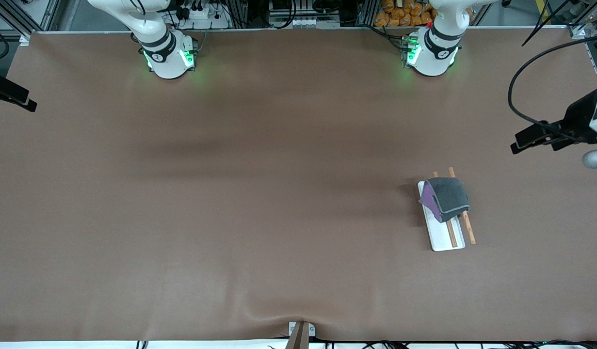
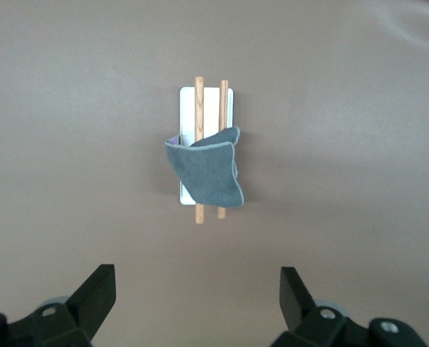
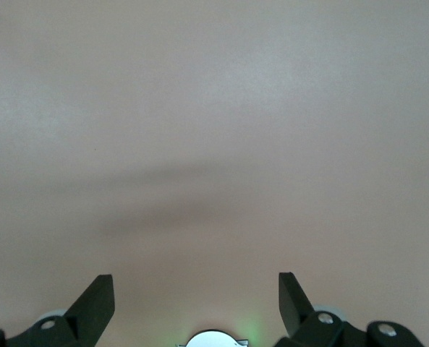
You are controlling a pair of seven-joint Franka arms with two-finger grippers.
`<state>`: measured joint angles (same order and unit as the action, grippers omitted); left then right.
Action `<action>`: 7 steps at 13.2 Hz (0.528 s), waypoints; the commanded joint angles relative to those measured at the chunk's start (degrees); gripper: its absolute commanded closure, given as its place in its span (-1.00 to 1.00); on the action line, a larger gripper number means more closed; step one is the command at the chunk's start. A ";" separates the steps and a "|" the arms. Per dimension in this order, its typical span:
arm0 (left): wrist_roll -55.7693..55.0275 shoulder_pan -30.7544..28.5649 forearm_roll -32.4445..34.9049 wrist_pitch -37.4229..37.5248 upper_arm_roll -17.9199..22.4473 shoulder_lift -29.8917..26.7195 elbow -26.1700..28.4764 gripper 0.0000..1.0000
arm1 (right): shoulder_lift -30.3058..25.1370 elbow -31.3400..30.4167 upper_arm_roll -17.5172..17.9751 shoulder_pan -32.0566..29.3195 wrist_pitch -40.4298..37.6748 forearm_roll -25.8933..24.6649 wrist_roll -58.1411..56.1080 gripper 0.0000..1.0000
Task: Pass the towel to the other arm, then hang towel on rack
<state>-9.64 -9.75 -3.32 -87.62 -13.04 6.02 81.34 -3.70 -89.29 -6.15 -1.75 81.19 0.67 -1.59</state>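
Observation:
The dark grey towel hangs over the two brown rods of the rack, at the end farther from the front camera, with its purple patch on the side toward the right arm. The rack's white base lies toward the left arm's end of the table. The left wrist view shows towel and rack from high up. My left gripper is open and empty, up in the air past the rack at the left arm's end; its fingertips frame bare table. My right gripper is open and empty over bare table by its own base.
The two arm bases stand along the table edge farthest from the front camera. My black right gripper sticks in at the right arm's end. A small clamp sits at the table edge nearest the front camera.

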 commanded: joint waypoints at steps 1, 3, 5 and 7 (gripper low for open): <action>-1.69 -0.27 2.61 1.93 -0.59 -3.47 0.14 -1.00 | 0.19 0.26 0.09 0.26 0.11 -1.11 1.15 -1.00; -1.52 -0.09 3.05 1.67 -0.41 -4.52 0.31 -1.00 | 0.54 0.43 0.00 0.26 0.29 -0.94 1.24 -1.00; -1.69 3.40 3.58 1.49 1.34 -4.70 0.84 -1.00 | 0.54 1.75 0.00 0.34 0.29 -1.28 0.98 -1.00; -1.69 9.37 5.16 0.18 7.74 -4.70 0.49 -1.00 | 0.80 2.36 0.00 0.60 0.38 -1.28 0.36 -1.00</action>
<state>-10.43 -5.19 -0.62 -86.48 -9.81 2.16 81.31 -3.38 -88.70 -6.17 -1.75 81.87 0.51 -1.45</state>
